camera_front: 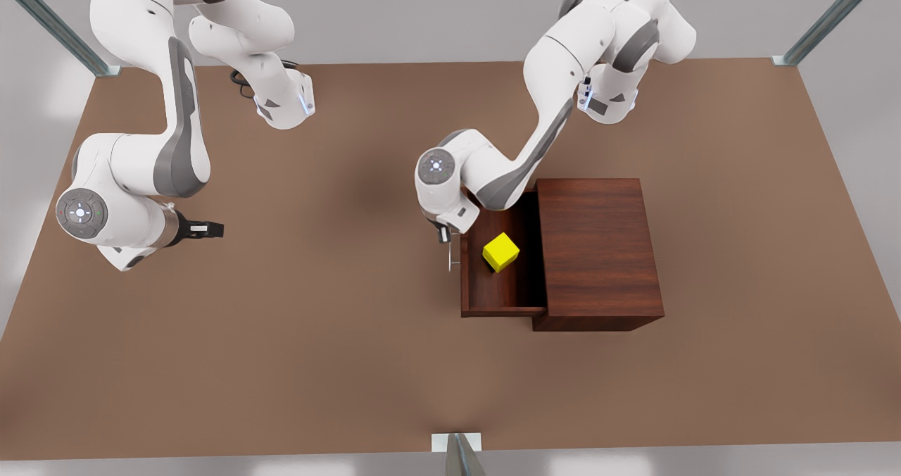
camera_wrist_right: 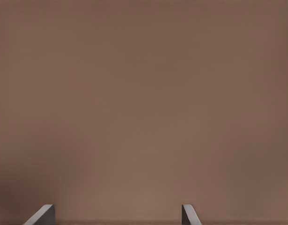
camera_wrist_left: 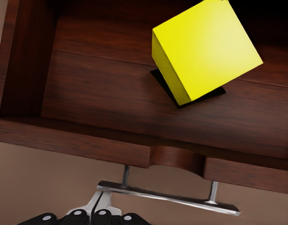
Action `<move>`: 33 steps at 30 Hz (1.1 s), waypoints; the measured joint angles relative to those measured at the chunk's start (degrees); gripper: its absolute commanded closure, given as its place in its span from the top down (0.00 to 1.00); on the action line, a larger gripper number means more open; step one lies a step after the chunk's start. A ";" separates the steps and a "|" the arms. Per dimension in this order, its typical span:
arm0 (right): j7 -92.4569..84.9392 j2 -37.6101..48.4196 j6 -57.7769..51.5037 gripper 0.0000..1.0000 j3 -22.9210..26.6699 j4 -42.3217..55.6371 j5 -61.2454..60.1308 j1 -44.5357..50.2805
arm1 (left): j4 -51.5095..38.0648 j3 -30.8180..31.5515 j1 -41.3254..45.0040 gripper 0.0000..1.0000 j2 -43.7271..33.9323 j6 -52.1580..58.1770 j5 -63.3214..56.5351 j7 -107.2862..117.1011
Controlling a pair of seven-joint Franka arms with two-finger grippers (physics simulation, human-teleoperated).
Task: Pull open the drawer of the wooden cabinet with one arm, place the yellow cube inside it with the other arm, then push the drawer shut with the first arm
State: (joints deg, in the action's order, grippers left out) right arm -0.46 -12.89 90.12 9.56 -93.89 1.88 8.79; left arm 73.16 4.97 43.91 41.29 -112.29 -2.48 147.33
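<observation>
- Right gripper (camera_front: 208,229): far from the wooden cabinet (camera_front: 598,251), well out on the front view's left, hanging over the bare brown table (camera_front: 317,335). Arm waiting.
- Right gripper in its own wrist view (camera_wrist_right: 118,213): fingers (camera_wrist_right: 43,214) spread wide apart, released, nothing between them, plain table surface beneath.
- Left gripper (camera_front: 444,236): just off the cabinet's open side, directly in front of the drawer front, on the front view's left of it.
- Left gripper in its own wrist view (camera_wrist_left: 99,206): fingers (camera_wrist_left: 94,202) drawn together with no gap, tips meeting against the silver bar handle (camera_wrist_left: 167,197) near one of its posts. Cannot tell whether the bar is nipped between the tips or merely touched.
- Handle in the front view (camera_front: 449,256): thin silver bar standing off the drawer front, on the side away from the cabinet body.
- Drawer (camera_front: 501,300): pulled well out of the cabinet toward the front view's left, interior open to view from above, floor of dark reddish-brown wood (camera_wrist_left: 87,93).
- Yellow cube (camera_front: 500,252): inside the drawer, resting on its floor, turned askew to the drawer walls, clear of both grippers. Seen from the left wrist (camera_wrist_left: 207,49) with a dark shadow under it.
- Cabinet: boxy, dark wood grain on top, standing on the table.
</observation>
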 measured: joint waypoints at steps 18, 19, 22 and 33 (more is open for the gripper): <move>-0.32 0.00 -0.24 1.00 0.01 0.00 0.00 -0.01 | 0.57 -3.12 -0.46 0.00 -0.93 5.66 -0.10 -3.80; -0.33 0.00 -0.27 1.00 0.01 0.00 0.00 -0.01 | 0.62 -3.55 -0.52 0.00 -0.99 6.11 -0.11 -3.98; -0.37 0.00 -0.34 1.00 0.01 0.00 0.00 0.00 | 0.69 -4.53 -1.09 0.00 -1.40 7.50 -0.06 -4.45; -0.46 0.00 -0.46 1.00 0.01 0.00 0.00 0.00 | 1.21 -5.40 -3.57 0.00 -1.91 11.19 -0.09 -7.10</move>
State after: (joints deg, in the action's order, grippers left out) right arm -0.93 -12.89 89.66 9.57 -93.89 1.88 8.79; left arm 74.37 -0.43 40.34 39.39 -101.10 -2.57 140.22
